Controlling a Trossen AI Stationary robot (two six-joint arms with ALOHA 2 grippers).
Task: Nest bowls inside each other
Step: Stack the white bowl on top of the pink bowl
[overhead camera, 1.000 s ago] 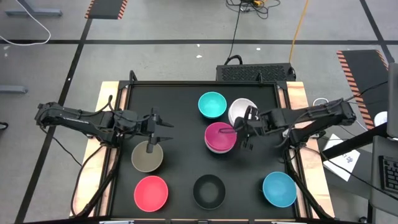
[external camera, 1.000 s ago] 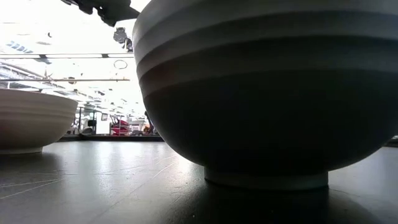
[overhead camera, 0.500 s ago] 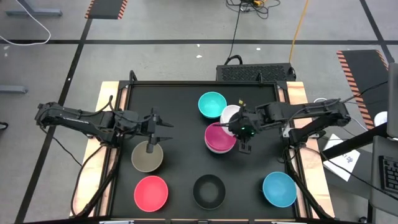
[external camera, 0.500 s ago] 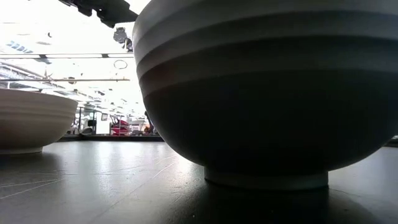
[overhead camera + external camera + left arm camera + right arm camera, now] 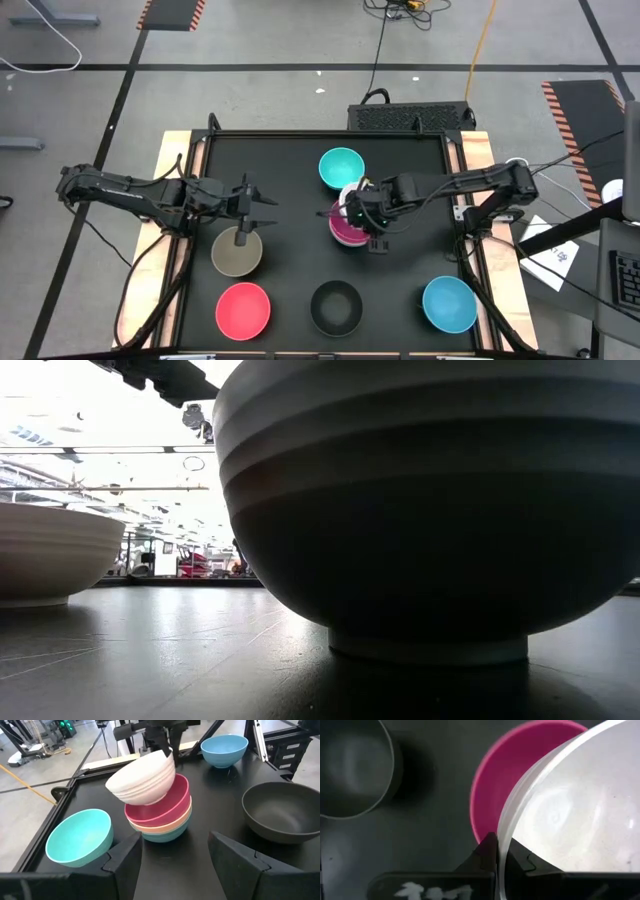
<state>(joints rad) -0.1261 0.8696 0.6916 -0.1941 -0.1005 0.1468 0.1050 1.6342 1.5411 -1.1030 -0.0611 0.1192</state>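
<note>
High view: the right gripper (image 5: 368, 200) pinches the rim of a small round white plastic bowl (image 5: 142, 779), holding it tilted just above the magenta bowl (image 5: 165, 807) topping a salmon-orange and turquoise stack at table centre, while the left gripper (image 5: 262, 211) waits, fingers spread wide, just beyond the olive-grey bowl (image 5: 237, 251).

Overhead and both wrist views share the magenta bowl (image 5: 347, 226); low view sits table-level.

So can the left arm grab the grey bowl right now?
Probably yes. The left gripper hangs open just beyond the olive-grey bowl, with nothing between them.
</note>
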